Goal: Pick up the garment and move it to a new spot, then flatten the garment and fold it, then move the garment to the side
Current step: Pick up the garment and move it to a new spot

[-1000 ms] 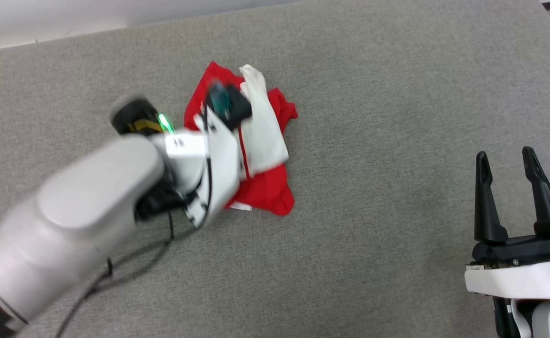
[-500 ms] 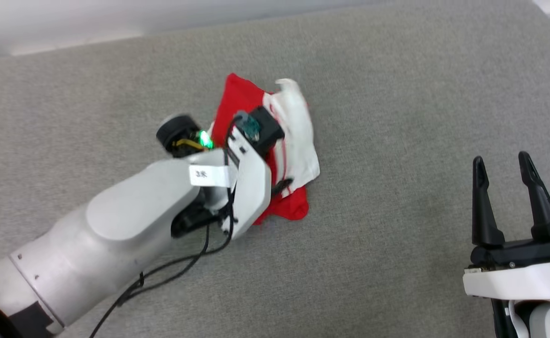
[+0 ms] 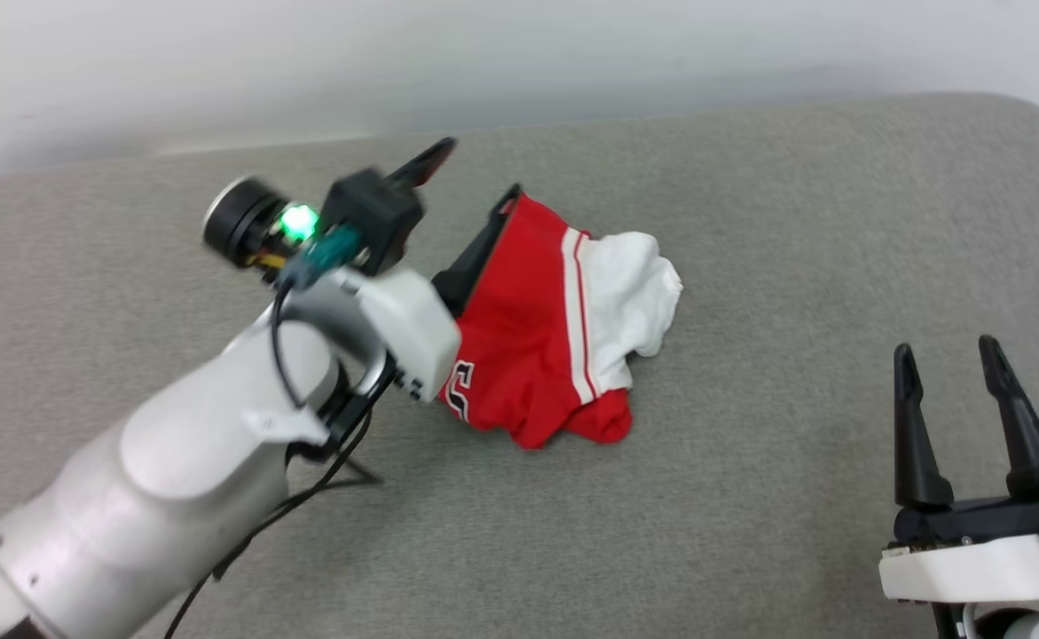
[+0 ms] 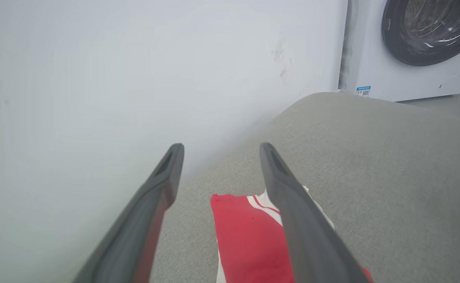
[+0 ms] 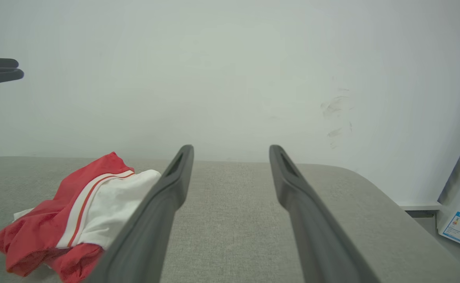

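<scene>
The garment (image 3: 537, 337) lies in a crumpled heap on the grey padded surface (image 3: 794, 222), red with a white sleeve, stripe trim and a bit of dark lettering showing. My left gripper (image 3: 481, 169) is open and empty, held well above the heap's far left edge. In the left wrist view its fingers (image 4: 220, 147) spread apart over the garment (image 4: 241, 236). My right gripper (image 3: 945, 351) stands open and empty at the lower right, well clear of the cloth. The right wrist view shows that gripper (image 5: 231, 149) with the garment (image 5: 76, 212) to its left.
A pale wall runs along the far edge of the surface. A white washing machine (image 4: 422, 43) stands past the surface's rounded corner. The left arm's black cable (image 3: 306, 497) hangs near the garment's near left side.
My left gripper has opened, let go of the garment and lifted off it. The garment now rests in a heap. The head camera has tilted up. The right gripper stays open.
</scene>
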